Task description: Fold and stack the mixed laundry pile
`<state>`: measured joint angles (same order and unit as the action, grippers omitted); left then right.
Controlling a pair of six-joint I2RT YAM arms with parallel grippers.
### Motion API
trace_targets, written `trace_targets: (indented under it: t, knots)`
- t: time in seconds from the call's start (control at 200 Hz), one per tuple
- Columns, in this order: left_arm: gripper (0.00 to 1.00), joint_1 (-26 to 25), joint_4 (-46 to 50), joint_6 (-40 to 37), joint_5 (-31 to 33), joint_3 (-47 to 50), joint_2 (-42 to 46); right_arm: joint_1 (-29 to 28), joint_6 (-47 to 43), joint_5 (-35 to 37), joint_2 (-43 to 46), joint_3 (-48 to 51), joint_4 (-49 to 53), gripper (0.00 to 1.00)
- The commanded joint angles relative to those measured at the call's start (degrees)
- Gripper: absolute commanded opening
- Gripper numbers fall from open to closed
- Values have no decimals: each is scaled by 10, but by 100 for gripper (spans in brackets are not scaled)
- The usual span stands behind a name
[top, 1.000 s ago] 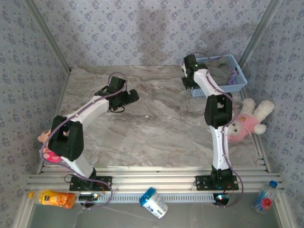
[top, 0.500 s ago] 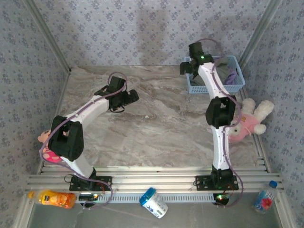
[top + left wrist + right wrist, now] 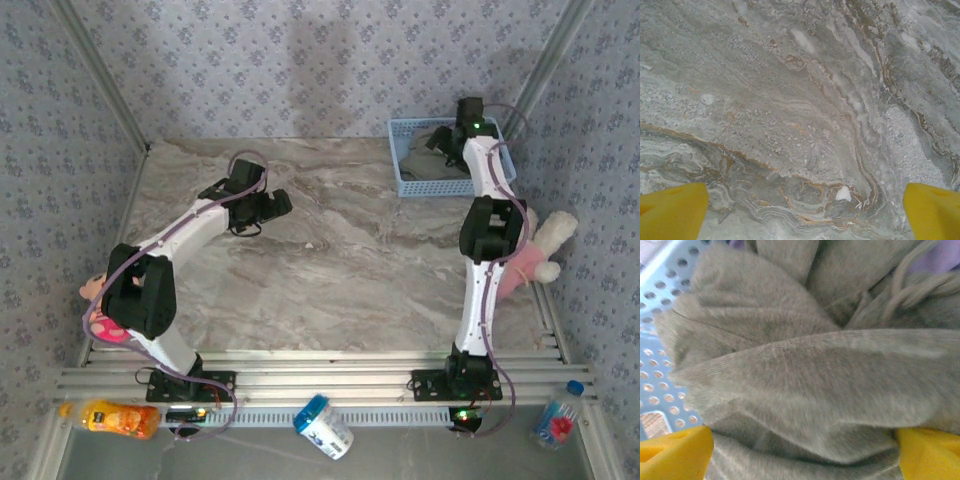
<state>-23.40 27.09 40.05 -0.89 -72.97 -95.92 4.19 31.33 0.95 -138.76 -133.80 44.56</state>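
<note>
Right claw point(image 3: 805, 460) pads point(image 3: 672, 450) are showing yellow. Ahead of them the gray garment point(image 3: 805, 370) is reading plain heathered gray, with the lavender T-shirt point(image 3: 940, 260) peeking beyond it and the light blue hole-patterned basket point(image 3: 660, 290) showing left of the claw. Under the yellow-padded left claw point(image 3: 800, 220), the table point(image 3: 800, 100) is showing gray marble with rusty-brown veins.

Floral-papered walls point(image 3: 300, 60) stand far, left and right of a gray marbled table point(image 3: 330, 270), metal rails point(image 3: 320, 372) along its near edge.
</note>
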Motion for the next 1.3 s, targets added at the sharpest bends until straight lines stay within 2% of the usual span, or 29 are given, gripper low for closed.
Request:
trace_targets:
  t: [0.0,0.07,0.11,0.165,0.195,0.24,0.53,0.774,0.939,1.129,1.294]
  knots:
    - [100,-3,16,-12,-7,-3,19,-7,43,-18,-28,-26,5,90]
    - [100,-3,16,-10,-7,5,20,-6,55,-22,-32,-25,2,80]
    - [100,-3,17,-10,-8,6,21,-4,62,-27,-33,-25,-1,68]
    - [99,-3,18,-9,-8,8,20,-3,64,-33,-30,-26,-4,43]
    - [99,-3,18,-9,-8,9,21,-2,65,-34,-25,-26,-6,22]
    - [100,-3,18,-9,-6,10,22,-2,63,-32,-14,-24,-8,0]
    - [100,5,6,3,-26,0,10,-1,52,-58,127,6,-66,0]
    - [100,7,-22,16,-54,-8,6,-5,52,-73,251,116,-154,0]
    - [100,9,-28,20,-74,-15,0,2,24,-75,260,127,-137,0]
    - [100,8,-32,29,-81,-15,1,16,42,-114,255,137,-143,0]
    - [100,10,-32,33,-78,-19,5,-1,43,-152,283,140,-154,0]
